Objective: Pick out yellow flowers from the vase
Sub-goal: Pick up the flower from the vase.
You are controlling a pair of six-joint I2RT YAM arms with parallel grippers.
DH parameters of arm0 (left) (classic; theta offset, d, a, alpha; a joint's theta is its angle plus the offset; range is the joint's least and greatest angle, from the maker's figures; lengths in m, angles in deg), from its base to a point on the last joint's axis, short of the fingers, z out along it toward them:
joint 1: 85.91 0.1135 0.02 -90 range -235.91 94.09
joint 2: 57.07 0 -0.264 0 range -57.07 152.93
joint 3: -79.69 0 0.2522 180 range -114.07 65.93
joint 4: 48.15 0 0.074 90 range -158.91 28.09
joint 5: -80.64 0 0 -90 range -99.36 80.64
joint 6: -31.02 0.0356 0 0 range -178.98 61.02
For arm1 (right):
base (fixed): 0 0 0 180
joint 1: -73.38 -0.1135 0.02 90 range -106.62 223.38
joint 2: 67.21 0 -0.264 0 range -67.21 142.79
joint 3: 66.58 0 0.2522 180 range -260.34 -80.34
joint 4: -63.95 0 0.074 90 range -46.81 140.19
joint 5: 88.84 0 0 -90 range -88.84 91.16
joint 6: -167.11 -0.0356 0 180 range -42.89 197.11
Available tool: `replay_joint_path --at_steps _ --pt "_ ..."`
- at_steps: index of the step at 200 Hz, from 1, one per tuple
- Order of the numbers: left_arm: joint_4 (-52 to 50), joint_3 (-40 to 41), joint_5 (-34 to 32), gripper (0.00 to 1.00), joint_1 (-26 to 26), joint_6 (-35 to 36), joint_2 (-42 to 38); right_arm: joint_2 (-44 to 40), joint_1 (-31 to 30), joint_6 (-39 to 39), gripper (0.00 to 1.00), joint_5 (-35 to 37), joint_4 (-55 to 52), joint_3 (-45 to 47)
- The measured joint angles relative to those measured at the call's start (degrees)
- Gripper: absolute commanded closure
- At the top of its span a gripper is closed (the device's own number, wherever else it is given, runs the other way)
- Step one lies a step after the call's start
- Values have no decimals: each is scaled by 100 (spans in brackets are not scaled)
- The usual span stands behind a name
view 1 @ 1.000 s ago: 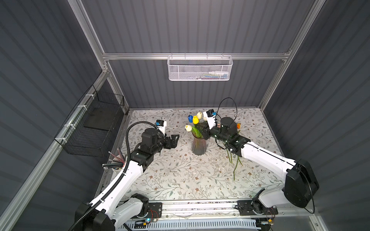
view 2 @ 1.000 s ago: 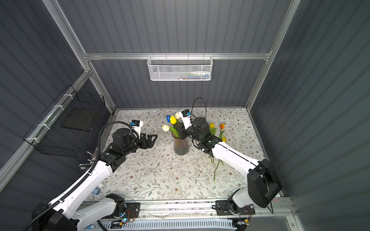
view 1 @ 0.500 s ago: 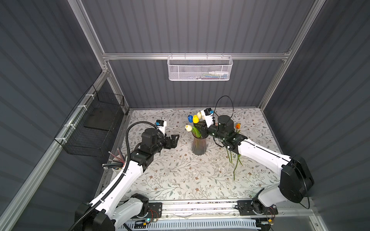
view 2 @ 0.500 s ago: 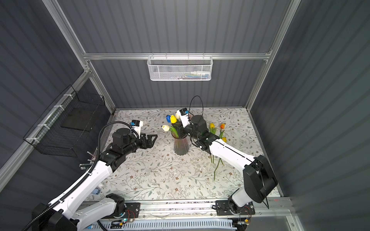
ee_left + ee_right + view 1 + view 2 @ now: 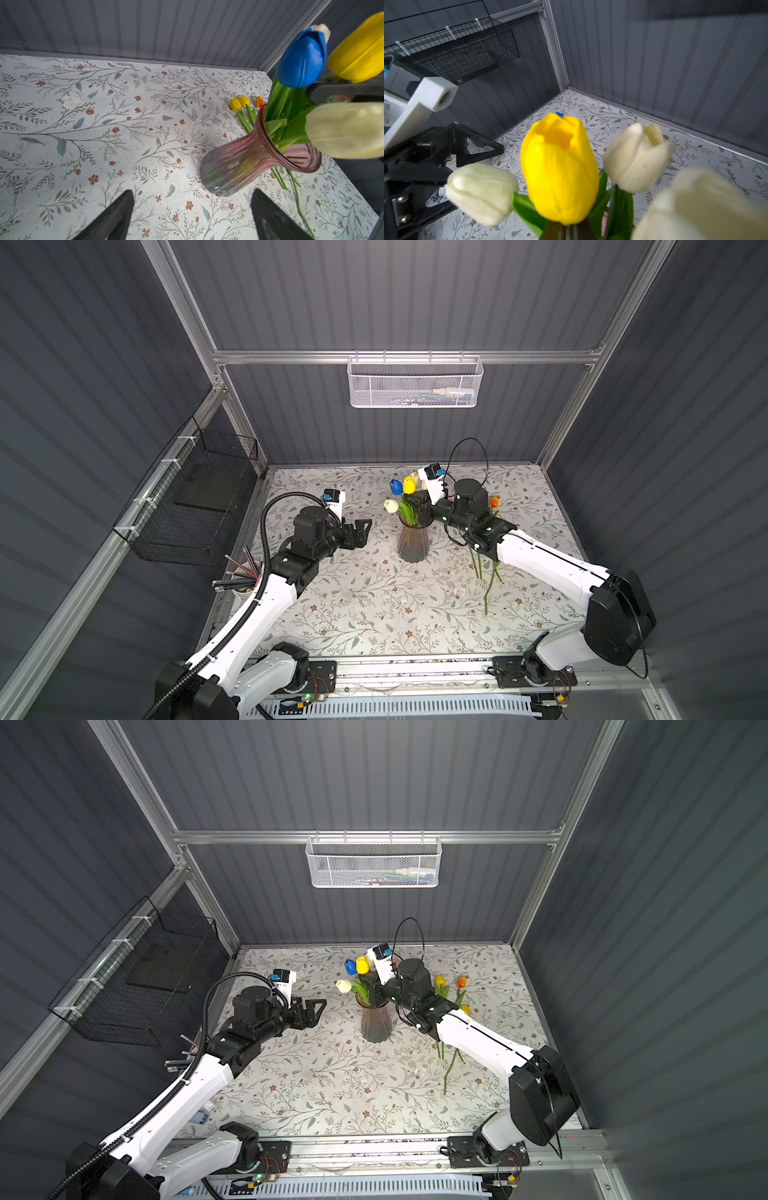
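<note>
One yellow tulip (image 5: pixel 409 485) stands in the vase (image 5: pixel 412 544) at mid-desk (image 5: pixel 374 605), among white tulips (image 5: pixel 390 506) and a blue tulip (image 5: pixel 396 487). The right fingers (image 5: pixel 342 90) are clamped on its stem just under the head. Three more yellow tulips (image 5: pixel 235 104) and an orange tulip (image 5: pixel 259 101) lie flat on the desk to the vase's right. The left fingers (image 5: pixel 118 214) hang wide apart and empty, near the vase's left.

The vase (image 5: pixel 412 545) stands on the table (image 5: pixel 374 614), near the middle and toward the back, with flowers (image 5: pixel 409 486) standing in it. 4 more flowers (image 5: pixel 439 981) lie flat just right of it. The left gripper (image 5: pixel 362 531) is left of the vase, apart. The right gripper (image 5: pixel 419 509) is among the stems at its top.
</note>
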Motion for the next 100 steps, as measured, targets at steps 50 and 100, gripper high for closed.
replay_joint_path --at_steps 50,100 --pt "2 0 0 10 0 -2 0 -503 0 136 97 31 -85 -9" --pt "44 0 0 10 0 -4 7 -988 0 238 97 42 -619 -293"
